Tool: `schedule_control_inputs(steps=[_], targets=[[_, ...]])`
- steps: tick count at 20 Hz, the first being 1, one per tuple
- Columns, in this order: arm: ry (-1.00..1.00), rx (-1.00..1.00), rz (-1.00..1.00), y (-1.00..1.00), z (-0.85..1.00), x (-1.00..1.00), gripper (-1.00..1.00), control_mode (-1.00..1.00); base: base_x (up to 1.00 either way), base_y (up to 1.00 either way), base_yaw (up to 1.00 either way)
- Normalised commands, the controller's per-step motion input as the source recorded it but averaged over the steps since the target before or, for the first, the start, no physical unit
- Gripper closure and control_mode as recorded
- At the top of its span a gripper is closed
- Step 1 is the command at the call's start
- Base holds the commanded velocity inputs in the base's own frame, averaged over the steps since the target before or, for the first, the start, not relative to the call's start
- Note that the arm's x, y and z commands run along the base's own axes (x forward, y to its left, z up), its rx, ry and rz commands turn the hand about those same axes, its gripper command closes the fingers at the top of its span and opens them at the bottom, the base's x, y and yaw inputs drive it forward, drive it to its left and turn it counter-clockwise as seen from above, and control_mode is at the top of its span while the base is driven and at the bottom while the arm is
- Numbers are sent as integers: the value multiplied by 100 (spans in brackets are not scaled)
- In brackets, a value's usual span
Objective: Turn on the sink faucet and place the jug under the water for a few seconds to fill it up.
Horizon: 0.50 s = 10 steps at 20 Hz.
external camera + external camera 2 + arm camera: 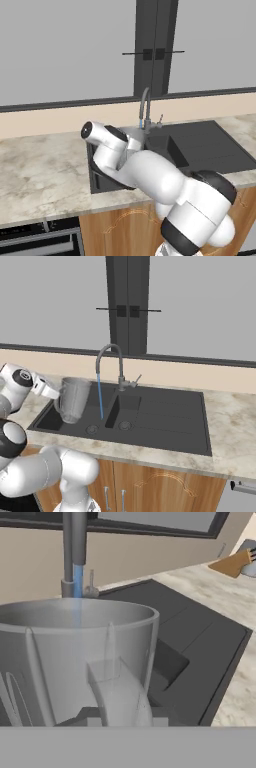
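The translucent grey jug (75, 398) hangs upright over the left basin of the black sink (165, 421). My gripper (54, 391) is shut on its loop handle from the left. The grey gooseneck sink faucet (114, 353) is running, and a thin blue stream of water (100, 396) falls into the sink just right of the jug's rim. In the hand view the jug (65, 657) is close up, with the water (77, 582) coming down behind its far rim below the faucet (72, 542). The left base view has my arm covering most of the sink (210, 145) beneath the faucet (145, 105).
Marble counter (235, 431) runs around the sink, with a window wall behind it. A wooden item (231, 563) lies on the counter to the right. Wooden cabinet doors (150, 488) sit below, and an oven front (40, 240) is at the lower left.
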Motion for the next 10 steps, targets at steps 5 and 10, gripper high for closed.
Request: schedule_control_inputs(steps=[5, 10], targets=[[5, -12, 0, -8, -20, 28, 100, -100, 0, 0, 0], [3, -8, 0, -14, -19, 31, 100, -100, 0, 0, 0]])
